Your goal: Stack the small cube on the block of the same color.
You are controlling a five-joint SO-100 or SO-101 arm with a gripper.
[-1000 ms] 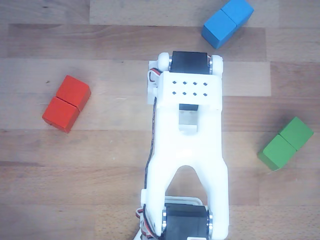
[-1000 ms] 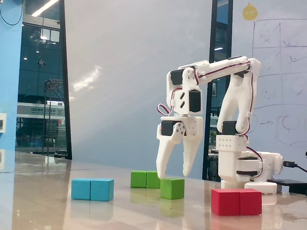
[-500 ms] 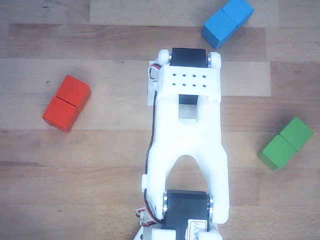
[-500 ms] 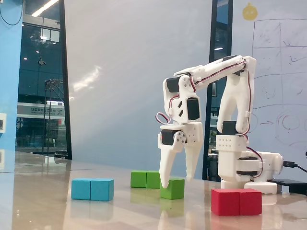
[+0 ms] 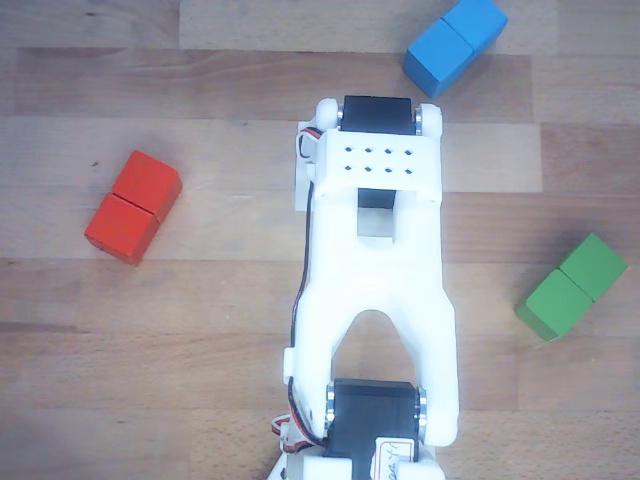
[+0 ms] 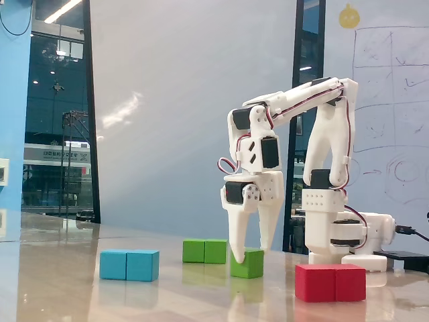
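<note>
Probably office or lab: glass partitions (image 6: 60, 114), whiteboard (image 6: 385, 107) (marker sketches), ceiling strip lights, wooden table (image 6: 80, 268).

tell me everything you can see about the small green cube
The small cube shows only in the fixed view: a plain, matte green cube, wood by its look, sitting flat and upright on the table. It lies right of the green block and apart from it. The gripper stands over it, jaws spread, one fingertip against its left face. The other view hides it beneath the arm.

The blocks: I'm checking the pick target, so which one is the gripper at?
The small green cube. In the fixed view the gripper straddles it, while the long green block, blue block and red block sit apart.
</note>
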